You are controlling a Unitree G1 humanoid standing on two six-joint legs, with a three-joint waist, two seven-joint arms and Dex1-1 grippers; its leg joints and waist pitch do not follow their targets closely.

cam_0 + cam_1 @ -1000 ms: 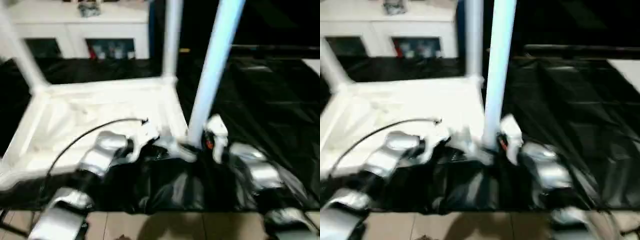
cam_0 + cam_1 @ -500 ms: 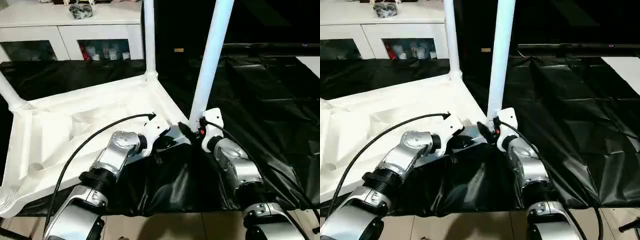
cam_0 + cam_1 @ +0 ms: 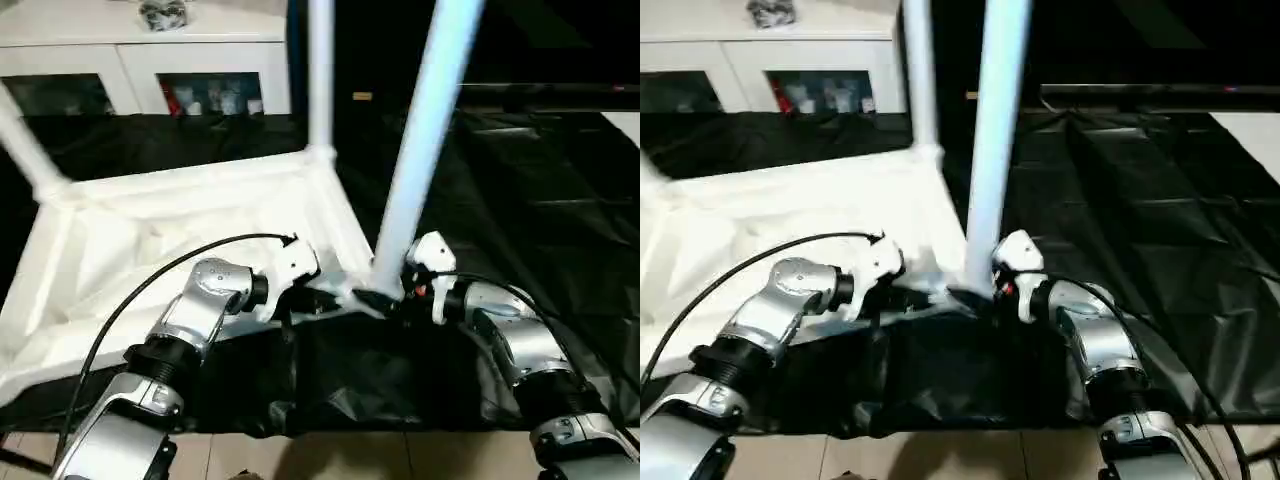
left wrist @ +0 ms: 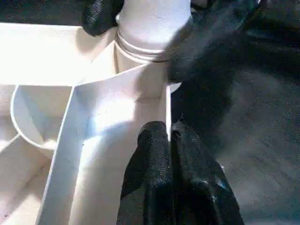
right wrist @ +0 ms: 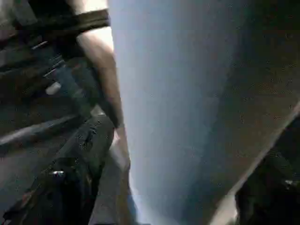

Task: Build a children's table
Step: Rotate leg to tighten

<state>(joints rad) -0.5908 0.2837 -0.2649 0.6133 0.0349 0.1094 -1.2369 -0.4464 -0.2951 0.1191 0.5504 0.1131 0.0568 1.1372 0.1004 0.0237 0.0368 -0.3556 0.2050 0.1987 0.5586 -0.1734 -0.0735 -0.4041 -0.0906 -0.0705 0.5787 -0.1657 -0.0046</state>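
The children's table lies upside down, its white ribbed tabletop (image 3: 150, 250) resting on a black sheet. A long white leg (image 3: 425, 150) stands upright in the near right corner socket (image 4: 140, 51). My left gripper (image 4: 168, 136) is shut on the thin rim wall just beside that socket. My right gripper (image 3: 395, 295) is at the leg's base, its black fingers (image 5: 65, 192) standing open on either side of the tube. Two more legs rise from the far right corner (image 3: 320, 70) and the far left corner (image 3: 25, 140).
A white cabinet with glass doors (image 3: 150, 50) stands behind the tabletop. The black sheet (image 3: 540, 200) spreads out to the right. A black cable (image 3: 170, 275) arcs over my left forearm. A strip of tiled floor (image 3: 330, 455) shows at the near edge.
The head camera has shifted. My right forearm has swung outward while its gripper stays at the leg's base. The left gripper keeps its hold on the rim.
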